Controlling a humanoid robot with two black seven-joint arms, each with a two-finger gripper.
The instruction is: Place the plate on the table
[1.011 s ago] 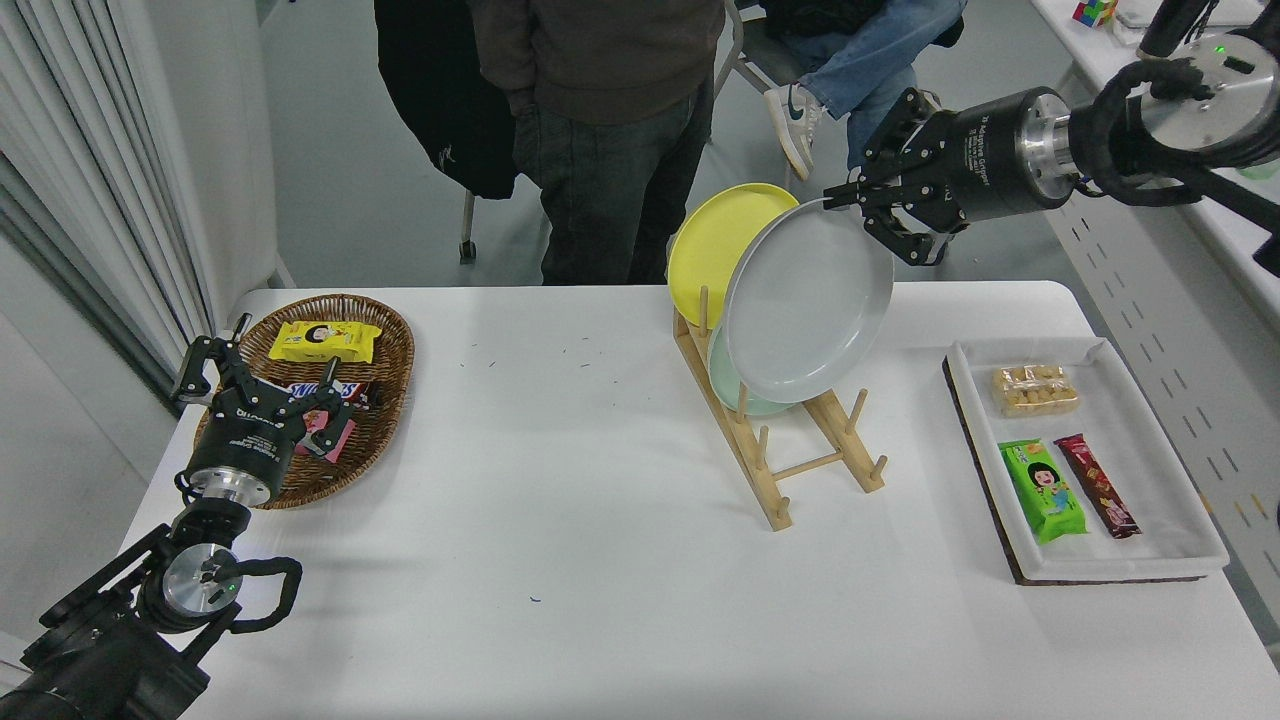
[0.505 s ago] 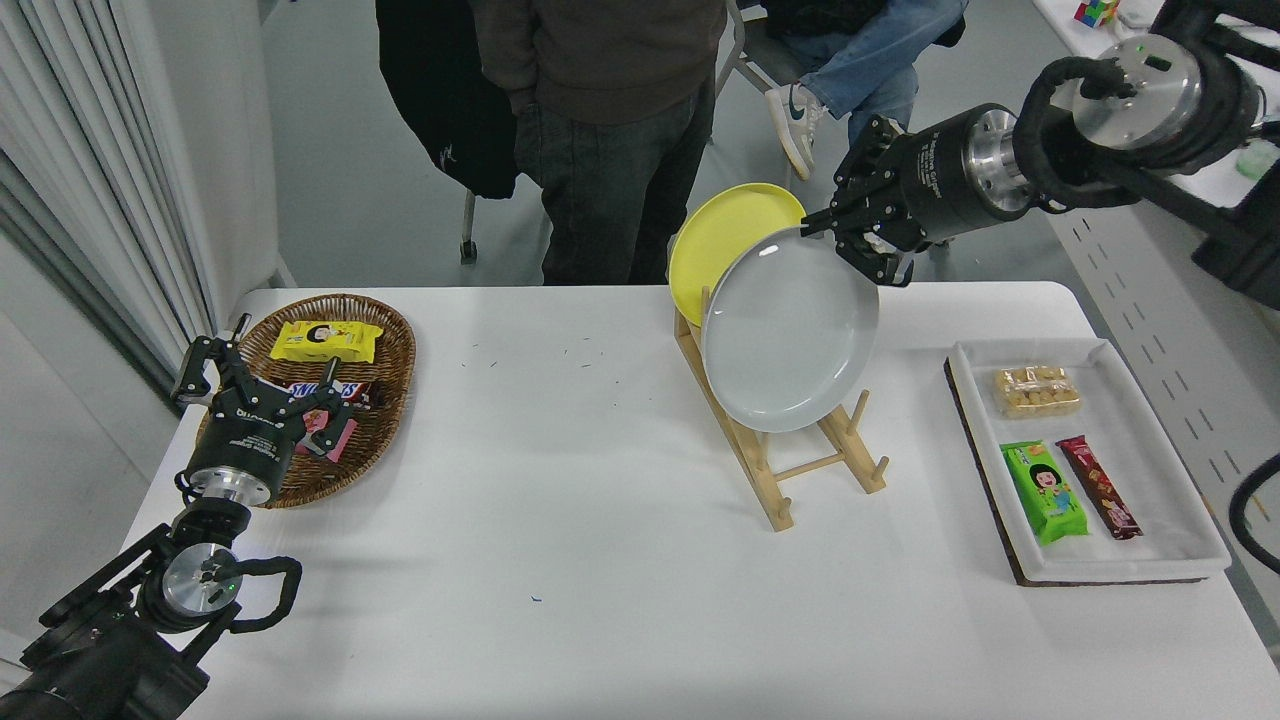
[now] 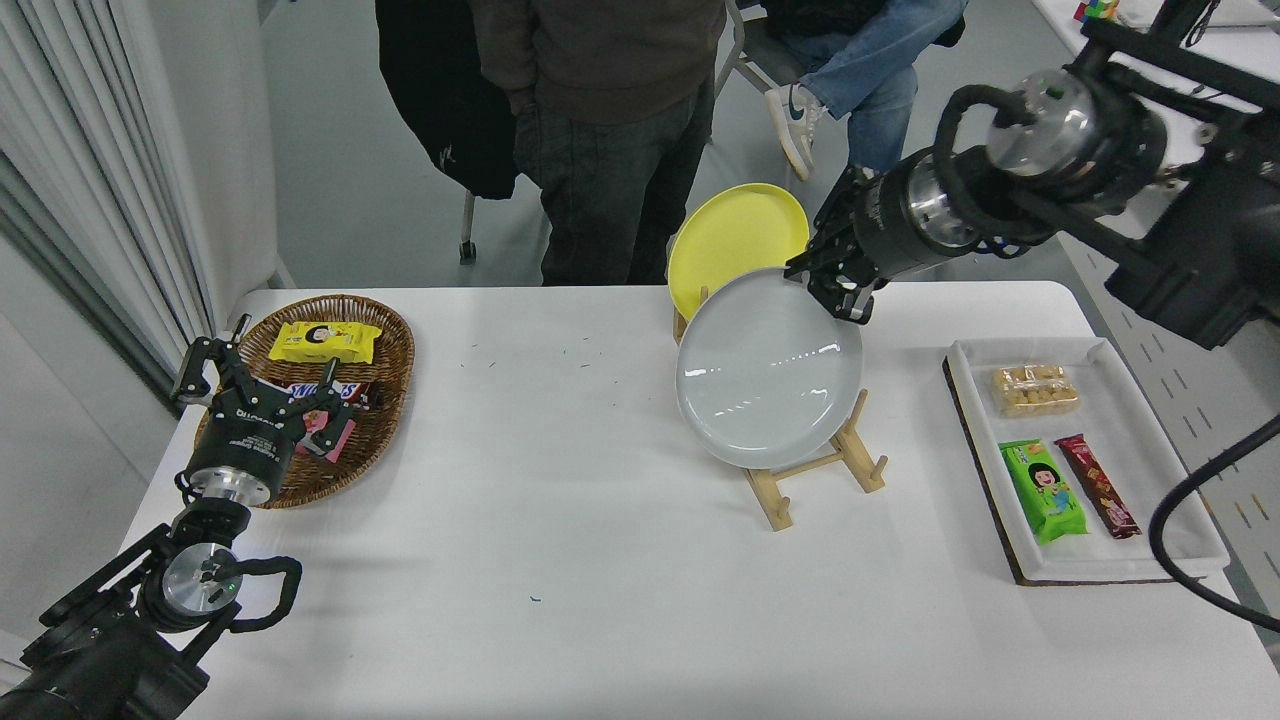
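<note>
- Right now my right claw [image 3: 822, 285] is clamped on the upper right rim of the light-grey plate [image 3: 768, 368], holding it tilted, face toward the camera, above the white desk [image 3: 560, 480].
- I see the plate hanging in front of the wooden rack [image 3: 812, 470] and hiding most of it; from this angle I can't quite tell whether its lower edge touches the rack.
- I see the yellow plate [image 3: 735, 240] standing upright in the rack, just behind the grey one.
- My left claw [image 3: 262, 385] is parked at the lower left with its fingers spread, over the near edge of the wicker basket [image 3: 385, 440] of snacks.
- I see a white tray [image 3: 1150, 450] with three snack packs at the desk's right side.
- I see a person in dark trousers [image 3: 610, 190] standing at the far edge.
</note>
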